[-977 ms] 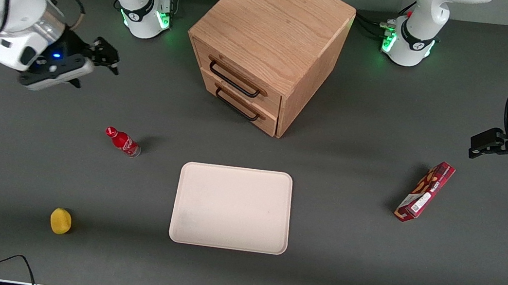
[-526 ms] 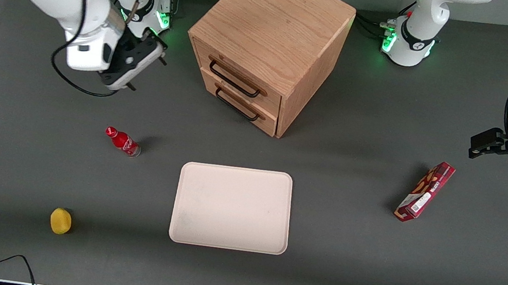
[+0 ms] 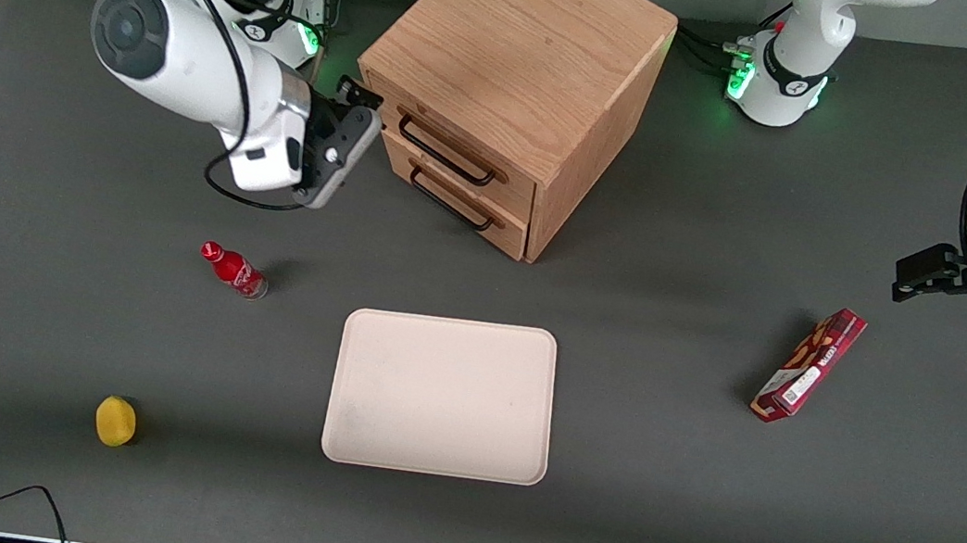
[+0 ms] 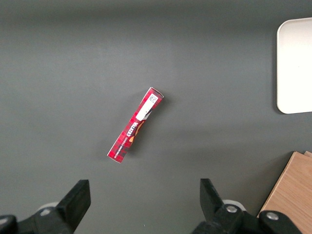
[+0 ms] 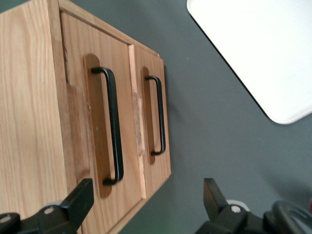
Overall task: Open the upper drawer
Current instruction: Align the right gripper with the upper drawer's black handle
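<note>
A yellow round object (image 3: 115,420) lies on the dark desk (image 3: 693,523) toward the working arm's end, close to the front camera; a small red bottle (image 3: 233,269) stands farther from the camera than it, leaning a little; above the bottle and farther from the camera hangs the right arm's claw (image 3: 353,112), held off the desk just beside the wooden cabinet (image 3: 520,61) higher than its drawer fronts; the wrist view shows its two fingers (image 5: 78,202) spread well apart with nothing between them, clear of the wood.

The cabinet stands turned at an angle near the middle of the desk; the upper drawer (image 3: 453,148) sits flush in the cabinet face, shut, directly above the lower drawer (image 3: 456,198); each carries a black wire bar handle, the upper handle (image 5: 113,127) seen close in the wrist view beside the lower handle (image 5: 157,115); the claw touches neither.

A pale rectangular tray (image 3: 441,395) lies flat nearer the camera than the cabinet; a red snack box (image 3: 809,365) lies toward the parked arm's end, well apart from the tray.
</note>
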You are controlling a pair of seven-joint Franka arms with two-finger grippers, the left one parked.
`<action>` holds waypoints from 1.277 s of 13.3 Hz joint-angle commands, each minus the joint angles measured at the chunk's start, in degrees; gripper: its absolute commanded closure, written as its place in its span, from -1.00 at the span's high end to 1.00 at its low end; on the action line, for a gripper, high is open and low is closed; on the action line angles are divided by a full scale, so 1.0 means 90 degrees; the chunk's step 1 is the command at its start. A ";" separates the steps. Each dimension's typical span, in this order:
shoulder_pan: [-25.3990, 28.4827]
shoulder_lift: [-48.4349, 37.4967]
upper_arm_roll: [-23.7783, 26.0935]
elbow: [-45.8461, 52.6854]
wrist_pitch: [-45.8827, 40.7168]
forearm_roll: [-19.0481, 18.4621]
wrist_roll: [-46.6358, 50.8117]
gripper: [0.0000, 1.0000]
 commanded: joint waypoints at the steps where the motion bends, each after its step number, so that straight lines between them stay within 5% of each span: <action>1: 0.0298 0.0437 -0.0005 0.0411 0.0097 0.0025 0.0238 1.00; 17: 0.0689 0.0642 0.0005 0.0060 0.0849 0.0015 0.0316 1.00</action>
